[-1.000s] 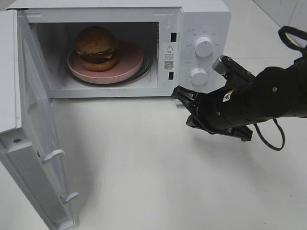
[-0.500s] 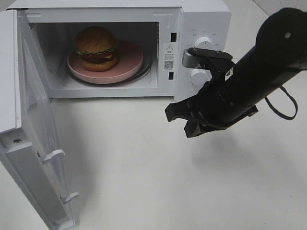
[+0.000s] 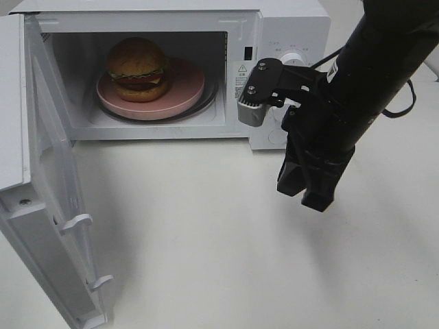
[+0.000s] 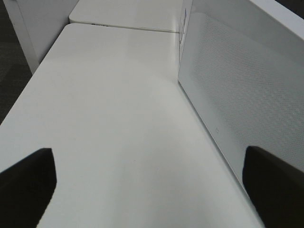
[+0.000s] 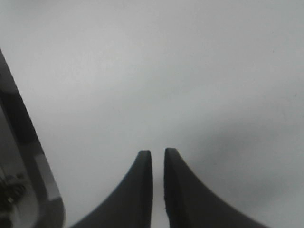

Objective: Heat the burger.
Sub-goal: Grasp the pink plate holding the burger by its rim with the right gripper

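White bench (image 3: pixel 206 233) carried an open microwave (image 3: pixel 291 24); the burger (image 3: pixel 137 68) sat inside on a pink plate (image 3: pixel 188 86), far and left of the right fingers (image 5: pixel 140 190), almost together and empty. The left fingers (image 4: pixel 28 178) stood wide apart beside the door (image 4: pixel 237 95).

Microwave (image 3: pixel 291 20) front frame: a white sticker (image 3: pixel 241 78) carries a warning triangle and a QR code. Its print and the control panel's markings are too small to read.
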Controlling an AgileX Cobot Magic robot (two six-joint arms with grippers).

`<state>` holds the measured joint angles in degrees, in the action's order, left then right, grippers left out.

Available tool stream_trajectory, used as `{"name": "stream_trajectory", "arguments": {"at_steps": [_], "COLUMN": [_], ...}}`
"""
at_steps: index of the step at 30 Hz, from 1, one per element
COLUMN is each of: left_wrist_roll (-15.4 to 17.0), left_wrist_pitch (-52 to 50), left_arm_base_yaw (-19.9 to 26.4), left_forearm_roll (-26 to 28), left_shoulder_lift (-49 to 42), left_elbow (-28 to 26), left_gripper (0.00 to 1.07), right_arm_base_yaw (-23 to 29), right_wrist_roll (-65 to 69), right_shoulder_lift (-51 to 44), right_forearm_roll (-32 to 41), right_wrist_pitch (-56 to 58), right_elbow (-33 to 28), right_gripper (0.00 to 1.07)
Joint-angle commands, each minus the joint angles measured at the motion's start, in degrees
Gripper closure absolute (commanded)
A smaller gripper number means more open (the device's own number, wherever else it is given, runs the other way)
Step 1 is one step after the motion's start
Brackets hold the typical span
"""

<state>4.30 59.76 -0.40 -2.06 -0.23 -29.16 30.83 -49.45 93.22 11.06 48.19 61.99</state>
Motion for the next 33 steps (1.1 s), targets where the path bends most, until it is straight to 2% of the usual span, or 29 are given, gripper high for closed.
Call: {"name": "stream_trajectory", "arguments": {"at_steps": [1,7,8,9,11,12,13,14,15,16,17,18,19,20,21,22,23,33], "left_wrist_roll": [0.23,0.23,0.23,0.23,0.23,0.23,0.23,0.23,0.23,0.23,0.23,0.23,0.23,0.23,0.23,0.23,0.23,0.23], "left_wrist_pitch": [-0.63,-0.63,-0.63,-0.63,-0.63,-0.63,-0.63,-0.63,-0.63,-0.63,-0.63,-0.63,-0.63,-0.63,-0.63,-0.63,-0.63,-0.63], "left_arm_base_yaw": [0.11,0.11,0.11,0.11,0.11,0.11,0.11,0.11,0.11,0.11,0.11,0.11,0.11,0.11,0.11,0.11,0.11,0.11], "left_forearm_roll": [0.11,0.11,0.11,0.11,0.11,0.11,0.11,0.11,0.11,0.11,0.11,0.11,0.11,0.11,0.11,0.11,0.11,0.11], "left_shoulder_lift": [-1.03,-1.03,-1.03,-1.03,-1.03,-1.03,-1.03,-1.03,-1.03,-1.03,-1.03,-1.03,-1.03,-1.03,-1.03,-1.03,-1.03,-1.03], "left_elbow": [0.17,0.17,0.17,0.17,0.17,0.17,0.17,0.17,0.17,0.17,0.17,0.17,0.17,0.17,0.17,0.17,0.17,0.17], "left_gripper": [0.07,0.07,0.07,0.07,0.07,0.07,0.07,0.07,0.07,0.07,0.07,0.07,0.07,0.07,0.07,0.07,0.07,0.07], "right_arm_base_yaw": [-0.06,1.09,2.41,2.41,4.35,4.35,5.73,6.25,6.25,7.51,7.96,7.96,8.71,9.11,9.11,9.68,9.91,11.52], "right_wrist_roll": [-8.37,-14.09,-14.44,-14.44,-14.38,-14.38,-14.27,-14.04,-14.04,-12.72,-11.63,-11.63,-8.88,-7.68,-7.68,-6.07,-5.73,-4.93], "right_shoulder_lift": [-0.4,-0.4,-0.4,-0.4,-0.4,-0.4,-0.4,-0.4,-0.4,-0.4,-0.4,-0.4,-0.29,0.0,0.0,0.69,1.49,6.53], "right_forearm_roll": [-2.69,-8.65,-12.66,-12.66,-17.42,-17.42,-20.0,-21.31,-21.31,-23.49,-24.29,-24.29,-26.36,-27.56,-27.56,-29.34,-30.42,-32.89], "right_wrist_pitch": [1.15,-1.49,-2.69,-2.69,-5.1,-5.1,-6.93,-7.96,-7.96,-11.34,-13.01,-13.01,-15.58,-16.67,-16.67,-17.53,-17.59,-19.42], "right_elbow": [1.32,2.41,2.41,2.41,2.41,2.41,2.41,2.41,2.41,2.41,2.41,2.41,2.41,2.41,2.41,2.58,3.09,7.33], "right_gripper": [0.98,0.96,0.93,0.93,0.83,0.83,0.71,0.65,0.65,0.5,0.43,0.43,0.29,0.21,0.21,0.11,0.08,0.09]}}
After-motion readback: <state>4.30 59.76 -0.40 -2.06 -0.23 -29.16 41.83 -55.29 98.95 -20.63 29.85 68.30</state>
